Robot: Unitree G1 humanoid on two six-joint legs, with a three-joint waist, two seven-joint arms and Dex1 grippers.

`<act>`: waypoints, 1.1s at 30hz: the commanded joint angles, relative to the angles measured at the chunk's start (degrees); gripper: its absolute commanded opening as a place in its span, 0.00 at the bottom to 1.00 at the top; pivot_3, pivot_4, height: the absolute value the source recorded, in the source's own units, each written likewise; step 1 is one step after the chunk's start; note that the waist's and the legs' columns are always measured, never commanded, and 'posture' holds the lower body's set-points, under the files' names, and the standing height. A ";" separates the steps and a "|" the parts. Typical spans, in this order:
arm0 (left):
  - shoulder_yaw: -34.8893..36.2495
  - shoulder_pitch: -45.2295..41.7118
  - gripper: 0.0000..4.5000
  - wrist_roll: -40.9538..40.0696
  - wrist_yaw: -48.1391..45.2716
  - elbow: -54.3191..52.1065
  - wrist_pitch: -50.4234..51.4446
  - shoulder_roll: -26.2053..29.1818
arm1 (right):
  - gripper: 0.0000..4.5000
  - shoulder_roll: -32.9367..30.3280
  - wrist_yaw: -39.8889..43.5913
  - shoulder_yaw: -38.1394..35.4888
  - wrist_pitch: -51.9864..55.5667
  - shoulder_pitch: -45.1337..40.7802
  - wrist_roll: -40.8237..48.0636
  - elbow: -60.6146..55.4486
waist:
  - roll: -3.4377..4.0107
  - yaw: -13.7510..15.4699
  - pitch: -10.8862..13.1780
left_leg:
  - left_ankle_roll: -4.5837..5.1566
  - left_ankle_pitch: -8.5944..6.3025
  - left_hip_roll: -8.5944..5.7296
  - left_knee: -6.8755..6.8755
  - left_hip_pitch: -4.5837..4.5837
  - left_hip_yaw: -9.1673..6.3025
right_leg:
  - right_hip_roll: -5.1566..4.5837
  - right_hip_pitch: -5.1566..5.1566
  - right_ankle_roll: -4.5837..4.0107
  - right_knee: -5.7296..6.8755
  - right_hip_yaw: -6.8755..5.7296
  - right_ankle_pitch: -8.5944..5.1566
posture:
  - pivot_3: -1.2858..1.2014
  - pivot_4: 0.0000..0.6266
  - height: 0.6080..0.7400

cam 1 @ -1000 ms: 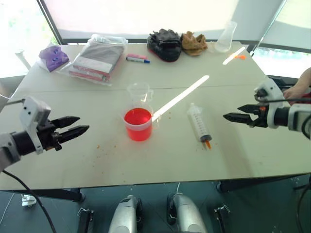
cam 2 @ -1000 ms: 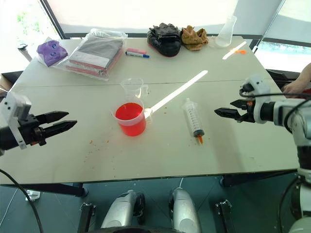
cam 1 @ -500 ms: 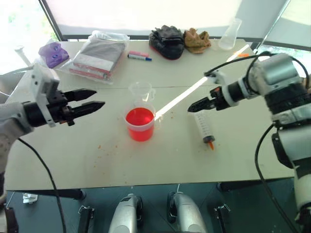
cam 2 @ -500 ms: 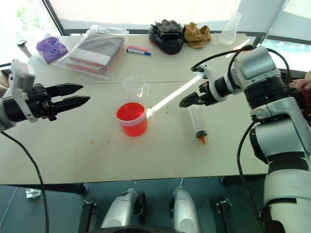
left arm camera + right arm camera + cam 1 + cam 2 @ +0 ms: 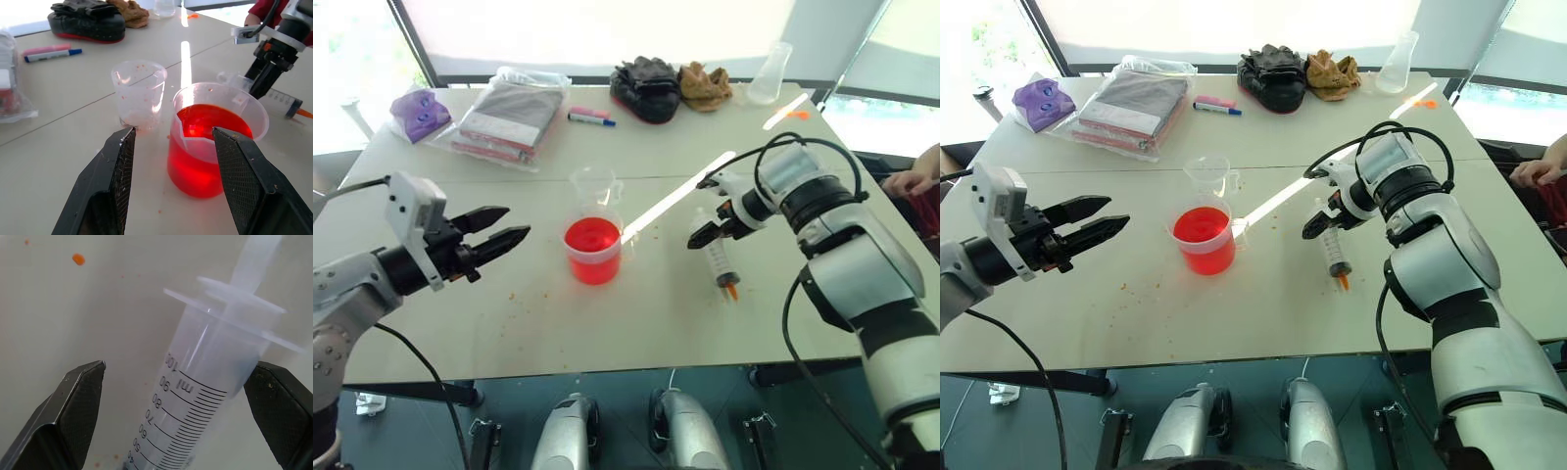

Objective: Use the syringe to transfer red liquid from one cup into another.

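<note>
On your table, the cup of liquid sits near centre, with the smaller cup just behind it. The syringe lies to their right. Along the far edge you have a marker pen and what looks like a flask.

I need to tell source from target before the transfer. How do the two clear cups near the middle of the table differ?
The wider cup holds red liquid well up its wall; the smaller cup holds no pool, only reddish specks on its wall. The wider cup stands nearer the robot, the smaller cup just behind it, apart. The smaller cup has a side handle. Both are clear plastic, upright, with pouring lips.
</note>
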 commanded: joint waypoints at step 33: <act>-11.45 -24.26 0.57 13.40 -16.69 32.95 -13.04 8.05 | 0.33 19.98 -31.89 -47.74 -24.17 18.43 17.79 -67.78 | 0.08 0.26 -0.02 | -0.18 0.12 0.06 -0.09 -0.41 0.00 | -0.02 -0.41 -0.09 0.06 -0.23 0.02 | 0.52 0.24 1.00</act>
